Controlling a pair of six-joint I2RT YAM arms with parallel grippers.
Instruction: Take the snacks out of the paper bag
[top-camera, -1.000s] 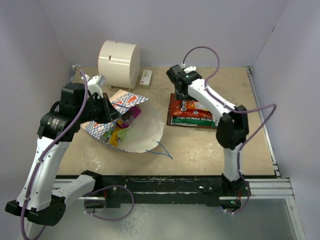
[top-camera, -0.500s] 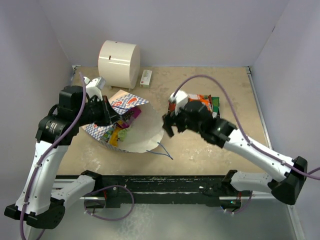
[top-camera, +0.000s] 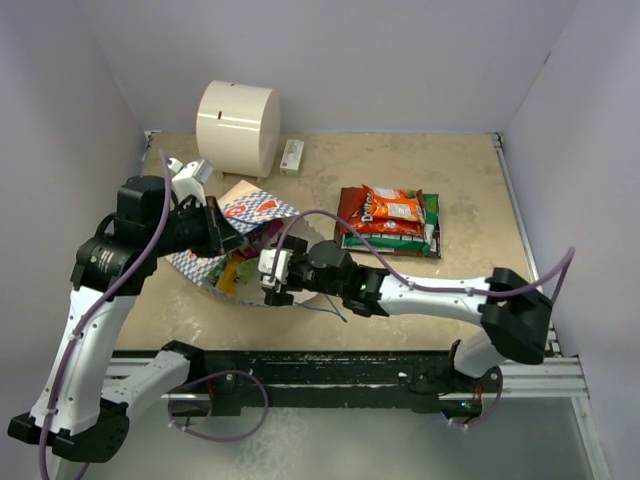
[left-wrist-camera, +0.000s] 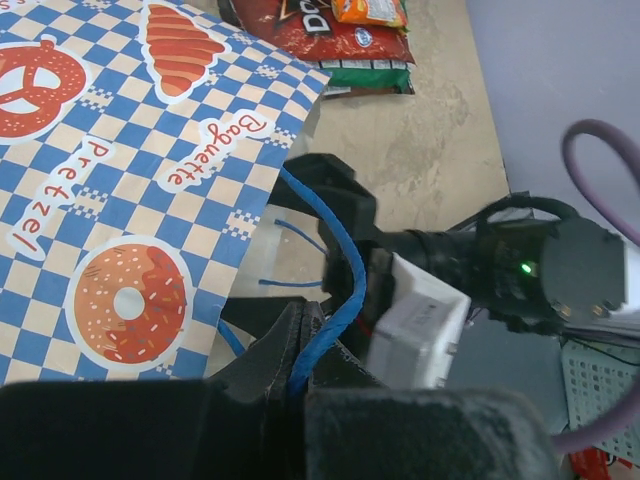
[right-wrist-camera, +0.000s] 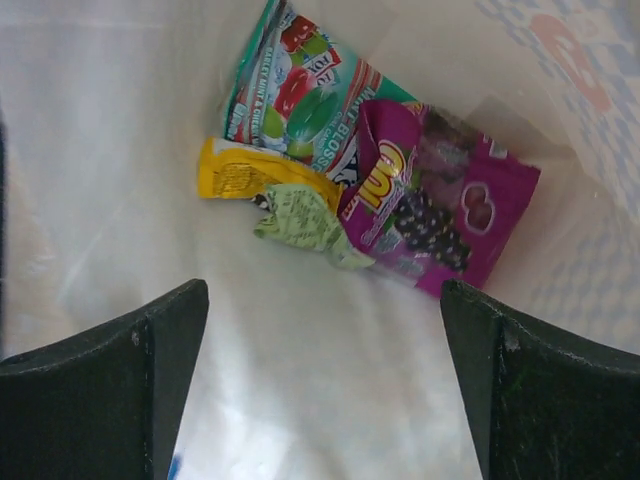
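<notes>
Step in hand: reach-in for the next packet. The job is partly done.

- Paper bag (top-camera: 252, 207) lies on its side on the left of the table (top-camera: 380, 160), mouth towards the right and cream lining showing.
- Left gripper (left-wrist-camera: 300, 362) holds the mouth open by the blue cord handle (left-wrist-camera: 338, 285). The contact sits in dark blur close to the lens, but the jaws look pinched together on the cord.
- Right gripper (right-wrist-camera: 322, 290) is at the mouth, pointing in, with its fingers wide apart and nothing between them.
- Already out: a stack well to the right of the bag, with a red-orange packet (top-camera: 392, 206) on top and brown and green edges beneath.
- Still inside, deep at the closed end: purple packet (right-wrist-camera: 440, 215), teal packet (right-wrist-camera: 300, 100), orange-yellow packet (right-wrist-camera: 238, 175) and a small crumpled green packet (right-wrist-camera: 300, 222), all overlapping.

Next move, as I judge it: drive further in, settle on one packet and close on a free edge. The purple one lies uppermost, and its near corner looks easiest. The risk is pinching the lining as well, or dragging two packets at once.

Views:
- Only the right wrist view shows the contents laid out clearly.
- The overhead view gives the stack and how the arms cross, but only slivers of colour inside the bag.
- The left wrist view shows the cord grip and the printed outside of the bag.
</notes>
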